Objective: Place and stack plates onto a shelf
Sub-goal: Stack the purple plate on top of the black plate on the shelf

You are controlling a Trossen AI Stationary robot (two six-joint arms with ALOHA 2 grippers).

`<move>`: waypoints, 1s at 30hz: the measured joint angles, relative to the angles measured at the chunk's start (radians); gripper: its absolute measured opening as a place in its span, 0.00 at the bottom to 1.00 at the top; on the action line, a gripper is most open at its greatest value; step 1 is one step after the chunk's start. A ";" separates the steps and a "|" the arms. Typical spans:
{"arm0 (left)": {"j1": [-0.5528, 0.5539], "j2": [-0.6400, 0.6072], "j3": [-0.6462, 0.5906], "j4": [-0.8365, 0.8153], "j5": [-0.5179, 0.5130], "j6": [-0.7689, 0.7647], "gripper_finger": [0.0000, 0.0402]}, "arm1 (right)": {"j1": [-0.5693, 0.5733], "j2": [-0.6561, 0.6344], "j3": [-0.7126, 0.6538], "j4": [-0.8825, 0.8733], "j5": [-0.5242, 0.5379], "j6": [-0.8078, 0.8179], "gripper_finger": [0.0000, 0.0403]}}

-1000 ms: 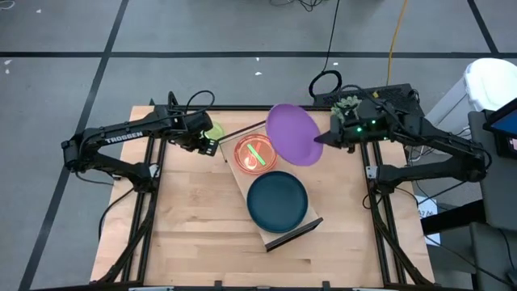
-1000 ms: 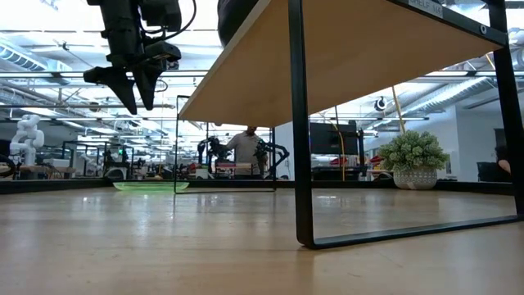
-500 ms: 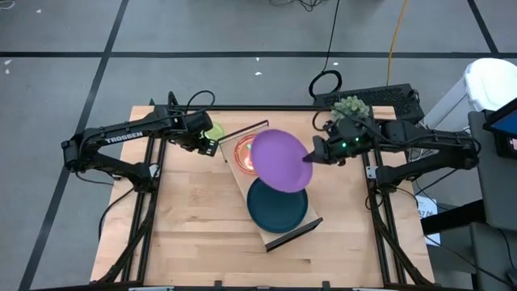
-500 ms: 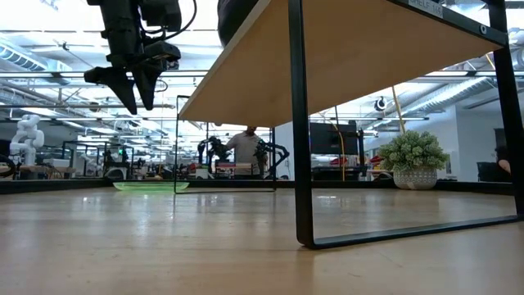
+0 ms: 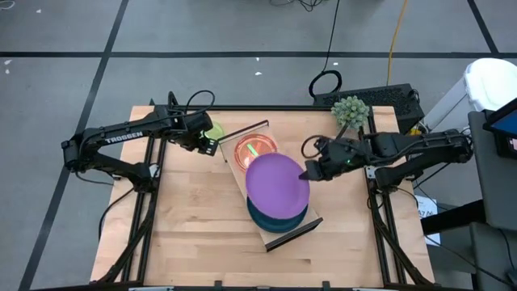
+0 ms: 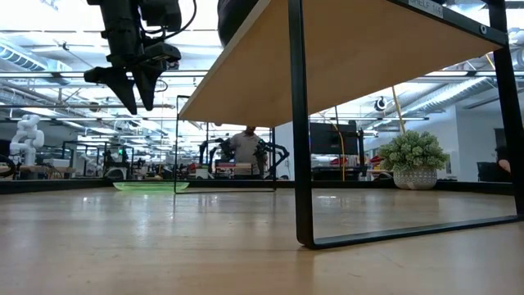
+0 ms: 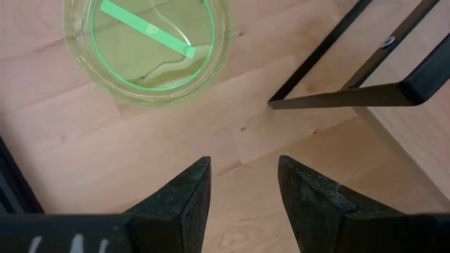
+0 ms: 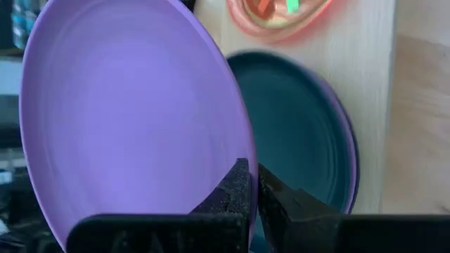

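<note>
My right gripper point(image 5: 307, 171) is shut on a large purple plate point(image 5: 277, 184), which hangs tilted over a dark teal plate point(image 5: 279, 220) on the shelf point(image 5: 311, 226). In the right wrist view the teal plate point(image 8: 295, 126) lies on another purple plate's rim point(image 8: 354, 165). A pink-red plate point(image 5: 254, 149) with a green strip inside lies flat on the shelf's far end. My left gripper point(image 5: 208, 145) hovers open above the table, beside a green plate point(image 7: 148, 42) that lies flat on the tabletop at the far left. My right gripper pinches the purple plate's rim point(image 8: 242, 151) between its two fingers, on the plate's side toward the table's right edge. The fingers come from the table's right, slanting down. The plate is lifted clear and tilted, above the teal plate.
The shelf stands raised on dark metal legs point(image 6: 299, 123), slanting across the table's middle. A potted plant point(image 5: 351, 107) stands at the far right edge. Bare tabletop point(image 5: 194, 234) lies near and to the left of the shelf.
My right gripper has swung from the table's far right toward the near left and a little down, carrying the purple plate from beside the shelf to above the teal plate. The plate has tipped flatter on the way.
</note>
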 joint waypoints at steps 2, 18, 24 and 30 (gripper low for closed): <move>0.000 0.000 0.000 0.000 -0.002 0.000 0.42 | 0.017 0.016 0.000 0.000 0.000 0.000 0.00; 0.000 0.000 0.000 0.000 -0.002 -0.031 0.42 | 0.064 0.119 0.000 -0.062 0.002 0.054 0.00; 0.000 0.000 0.000 0.000 -0.002 -0.034 0.42 | 0.071 0.120 0.000 -0.104 0.032 0.037 0.00; 0.000 0.000 0.000 0.000 -0.002 -0.051 0.42 | 0.071 0.120 0.000 -0.139 0.051 0.015 0.00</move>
